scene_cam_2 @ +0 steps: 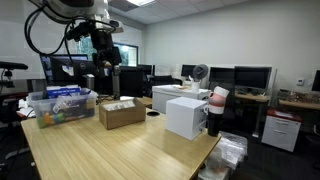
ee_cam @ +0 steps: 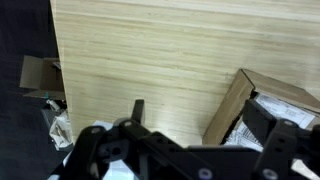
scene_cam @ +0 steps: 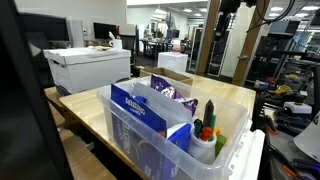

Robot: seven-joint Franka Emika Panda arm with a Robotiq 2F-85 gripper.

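In an exterior view, the gripper point(scene_cam_2: 104, 72) is seen hanging high over the far edge of the tabletop point(scene_cam_2: 120, 150), above the cardboard box point(scene_cam_2: 122, 114). The box is set against that far edge with its top open. It is flanked by one clear bin point(scene_cam_2: 60, 105) at the far left corner and one white box point(scene_cam_2: 187, 116) toward the right edge. The height looks chosen to keep the tool clear of the box walls. From this distance it cannot be told whether the jaws are apart.

In the exterior view taken across the bin, loose goods are shown gathered inside its walls, apparently so that nothing rolls off the tabletop. One blue carton point(scene_cam: 140, 108) is stood on edge, and one purple packet point(scene_cam: 165, 88) is propped behind it. A few markers point(scene_cam: 205, 125) are kept upright in a single white holder; about three or four are made out, too small for a sure count. The cardboard box is seen beyond the bin, toward the middle of the tabletop.

In the wrist view, the two fingers point(ee_cam: 137, 108) are shown spread wide with nothing between them, bare wood lying under the gripper point(ee_cam: 200, 118). The cardboard box is caught at the lower right, beneath the right-hand finger, its top open, which leaves the pale contents exposed. Another open cardboard point(ee_cam: 38, 75) box is seen beyond the tabletop's left edge.
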